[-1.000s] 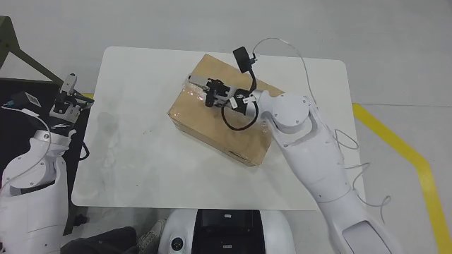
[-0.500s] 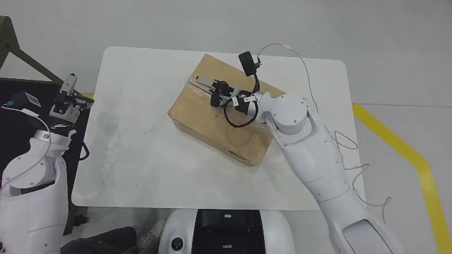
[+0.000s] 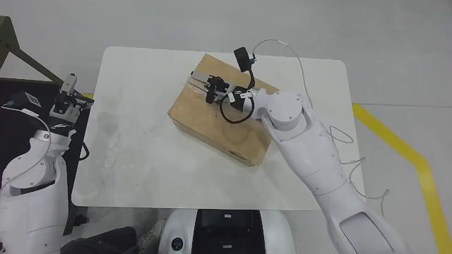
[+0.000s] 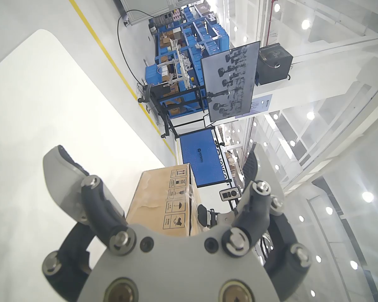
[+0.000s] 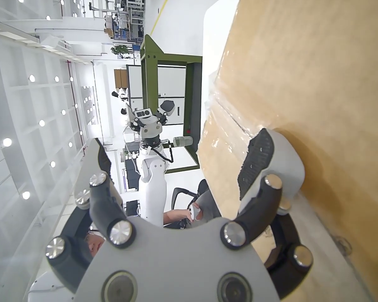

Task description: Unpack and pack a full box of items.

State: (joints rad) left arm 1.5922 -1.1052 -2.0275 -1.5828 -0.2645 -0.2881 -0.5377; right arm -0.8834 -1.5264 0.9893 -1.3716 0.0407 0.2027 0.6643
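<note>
A brown cardboard box (image 3: 219, 116) with a taped seam (image 5: 230, 117) sits closed, turned at an angle, in the middle of the white table (image 3: 134, 148). My right gripper (image 3: 210, 87) is on the box top near its far left edge, open. In the right wrist view the right gripper (image 5: 179, 146) has one finger (image 5: 264, 155) lying on the cardboard (image 5: 302, 64) beside the seam, the other in the air. My left gripper (image 3: 65, 97) is held off the table's left side, roughly level, open and holding nothing. Between the left gripper's (image 4: 157, 161) fingers I see the box's printed end (image 4: 173, 199).
Bare table surface lies left of the box and in front of it (image 3: 141, 176). A green metal frame (image 3: 8, 42) stands off the far left corner. A black stand (image 3: 18, 113) is beside the left arm. A yellow line (image 3: 402, 148) marks the floor on the right.
The right gripper slid a little to the right along the box top, then back toward the far left edge. The left arm and the box kept still.
</note>
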